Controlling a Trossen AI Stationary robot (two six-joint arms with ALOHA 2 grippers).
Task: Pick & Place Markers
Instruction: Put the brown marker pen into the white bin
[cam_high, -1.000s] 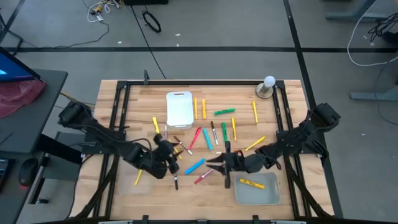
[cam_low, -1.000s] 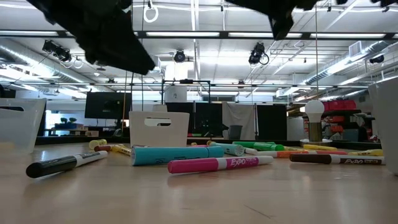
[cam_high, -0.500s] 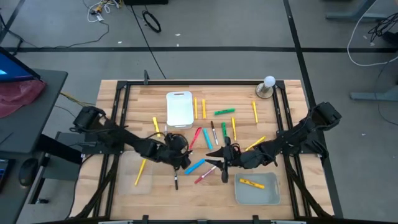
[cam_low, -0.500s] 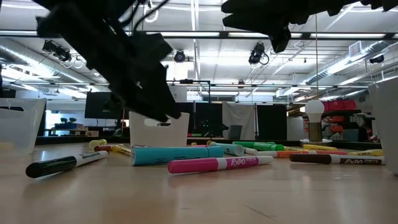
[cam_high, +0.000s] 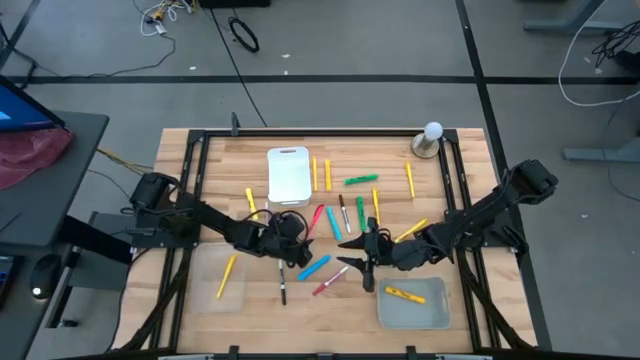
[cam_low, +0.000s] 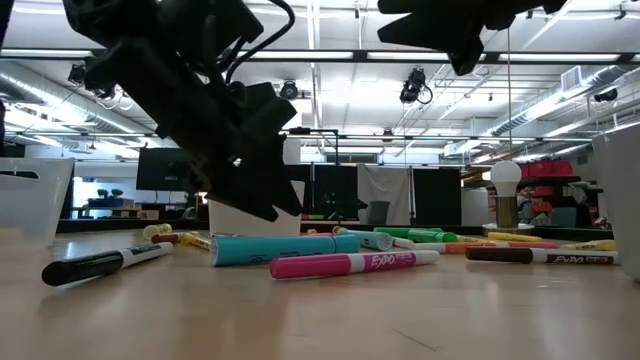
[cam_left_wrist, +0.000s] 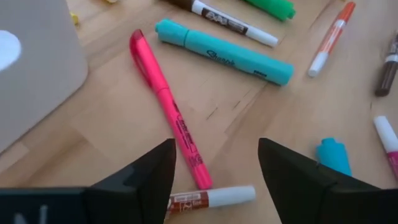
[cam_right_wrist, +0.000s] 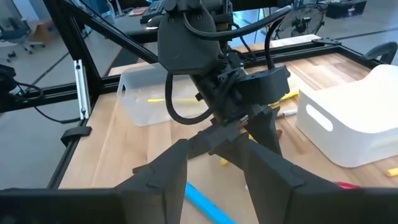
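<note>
My left pincer (cam_left_wrist: 214, 177) stands wide with nothing between its fingers, low over the middle of the desk (cam_high: 460, 170), a little toward the near edge. Straight ahead of it in the left wrist view lies the pink marker (cam_left_wrist: 168, 106), its near end running in under the gap between the fingers and its far end leading away at a slant, so its long axis crosses the line between the fingertips at an angle, not squarely. I would judge a slight wrist turn is needed before closing. A short white marker with a red-brown end (cam_left_wrist: 211, 198) lies crosswise right at the fingertips, touching or nearly touching the pink one's near end, and could get caught in the same grip.

My right pincer (cam_high: 360, 262) hovers just beside the left one, toward the right side of the desk, open and empty too; the left arm is the nearer to the pink marker.

Farther on, the light blue marker (cam_left_wrist: 224, 51) lies across the view beyond the pink one's far tip. The other markers are scattered across the middle of the desk, most pointing roughly from near edge to far edge, with the green marker (cam_high: 361, 180) lying crosswise. One yellow marker (cam_high: 404, 295) already sits in the clear tray (cam_high: 436, 318) by the near right corner. The white tray (cam_high: 288, 180) stands toward the far edge.
</note>
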